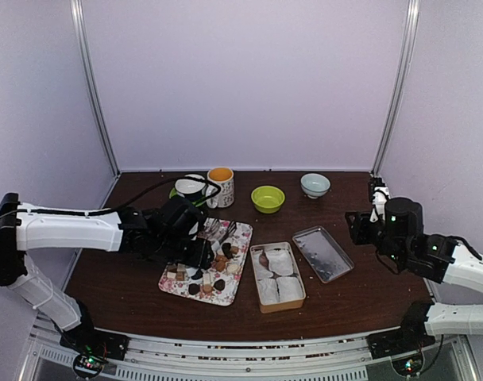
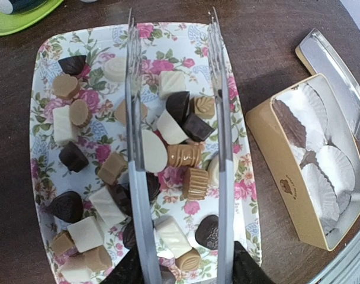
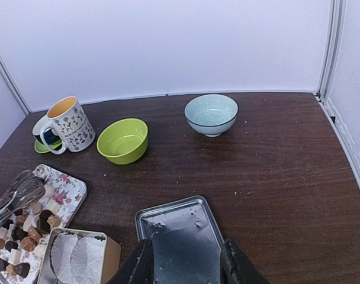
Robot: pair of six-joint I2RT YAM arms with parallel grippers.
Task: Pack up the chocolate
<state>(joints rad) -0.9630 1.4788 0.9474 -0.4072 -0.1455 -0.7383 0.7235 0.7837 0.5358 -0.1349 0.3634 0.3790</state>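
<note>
At the left of the top view I had the left gripper (image 2: 187, 269) low over the flowered tray (image 2: 41, 71), its fingers (image 2: 128, 271) pressed against the outer sides of the metal tongs (image 2: 135, 177). The tongs stood spread, their two arms running up the middle of the wrist picture with the tips well apart and nothing pinched between them. The chocolate (image 2: 184, 155), dark, light brown and cream pieces, lay scattered loose across the tray, several of them under the gap between the tong arms. Just right of the tray sat the tan tin (image 2: 275, 160), lined with white paper cups (image 2: 331, 171). Beside that, further right, the silver lid (image 1: 322, 252) lay flat on the dark table (image 1: 369, 302). Along the back, from left to right, were a patterned mug (image 3: 70, 121), a green bowl (image 3: 124, 140) and a pale blue bowl (image 3: 211, 113). At the far right the right gripper (image 3: 187, 266) hung above the lid's near edge, its fingers parted around nothing.
</note>
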